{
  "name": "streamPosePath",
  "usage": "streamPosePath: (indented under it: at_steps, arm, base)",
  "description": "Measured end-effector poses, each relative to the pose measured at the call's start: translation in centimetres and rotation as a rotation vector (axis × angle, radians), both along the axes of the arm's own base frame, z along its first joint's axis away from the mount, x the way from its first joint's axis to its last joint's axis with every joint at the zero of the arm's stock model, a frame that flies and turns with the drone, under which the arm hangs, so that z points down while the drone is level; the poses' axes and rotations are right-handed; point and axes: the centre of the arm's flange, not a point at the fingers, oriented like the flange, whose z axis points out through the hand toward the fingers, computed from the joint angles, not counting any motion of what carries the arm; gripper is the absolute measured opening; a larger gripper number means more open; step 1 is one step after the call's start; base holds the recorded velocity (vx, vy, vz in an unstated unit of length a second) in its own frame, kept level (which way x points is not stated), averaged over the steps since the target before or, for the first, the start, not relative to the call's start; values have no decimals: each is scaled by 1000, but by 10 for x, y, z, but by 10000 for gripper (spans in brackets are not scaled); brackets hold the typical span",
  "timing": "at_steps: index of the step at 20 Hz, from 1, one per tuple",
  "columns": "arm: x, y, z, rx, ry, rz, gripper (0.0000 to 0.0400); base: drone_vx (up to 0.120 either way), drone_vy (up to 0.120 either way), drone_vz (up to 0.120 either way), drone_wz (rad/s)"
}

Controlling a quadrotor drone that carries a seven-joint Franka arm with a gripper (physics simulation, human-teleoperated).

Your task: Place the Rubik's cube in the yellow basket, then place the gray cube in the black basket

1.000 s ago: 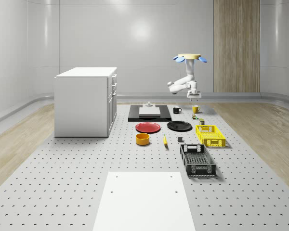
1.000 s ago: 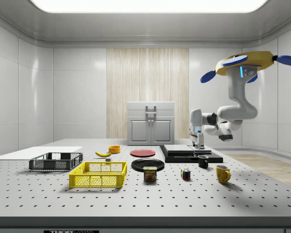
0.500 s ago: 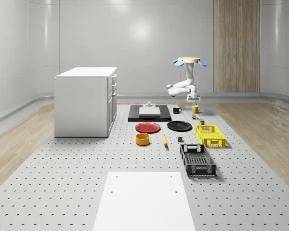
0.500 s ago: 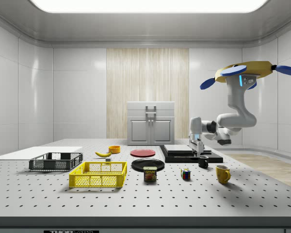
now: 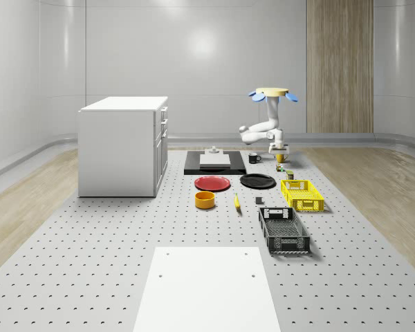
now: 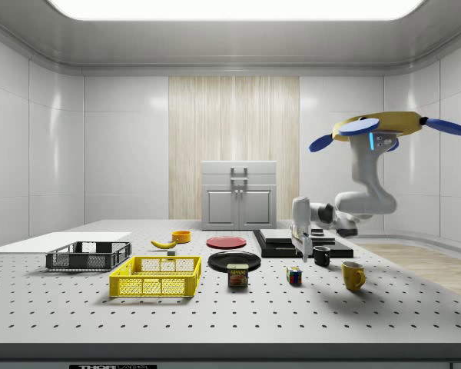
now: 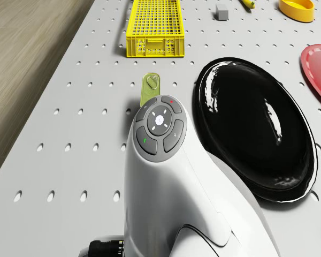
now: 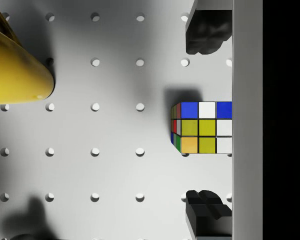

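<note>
Wrist view puts the Rubik's cube (image 8: 202, 127) on the perforated table (image 8: 115, 165), lying between the two black fingertips (image 8: 207, 30) of the gripper (image 8: 207, 120), whose fingers stand well apart with clear space on either side of the cube and no contact. A yellow mug (image 8: 15, 65) sits at about 10 o'clock from the cube in that picture.

From the side view the Rubik's cube (image 6: 294, 276) rests on the table with the gripper (image 6: 303, 252) hanging just above it, pointing down. At 9 o'clock from the cube stands a Spam can (image 6: 237, 275), and further that way the yellow basket (image 6: 156, 277); at 3 o'clock is the yellow mug (image 6: 353, 274), and at roughly 1 o'clock, farther back, a black mug (image 6: 322, 256). The black basket (image 6: 88, 256) lies well apart at the side view's left, with a banana (image 6: 164, 244) and a yellow bowl (image 6: 181, 236) behind it. A red plate (image 6: 226, 242) and a black plate (image 6: 234, 260) lie beyond the yellow basket, and a white cabinet (image 6: 239, 195) stands at the back.

The drone (image 6: 380, 127) hovers in the air above the yellow mug's end of the table, its arm (image 6: 353, 207) bent down toward the cube.

Drone view shows the gray cube (image 7: 222, 10) on the table just beside the yellow basket (image 7: 152, 27), not in any basket.
</note>
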Motion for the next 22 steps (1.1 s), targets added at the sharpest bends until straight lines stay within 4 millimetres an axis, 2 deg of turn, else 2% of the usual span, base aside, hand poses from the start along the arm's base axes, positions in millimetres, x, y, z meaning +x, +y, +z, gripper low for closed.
streamPosePath:
  at_steps: [3,10,22]
  arm:
    - [0,0,0,0,0,0,400]
    - [0,0,1,0,0,0,400]
    - [0,4,31,0,0,1,400]
  base:
    - [93,0,-120,0]
    - [0,0,-6,0]
    - [0,0,0,0]
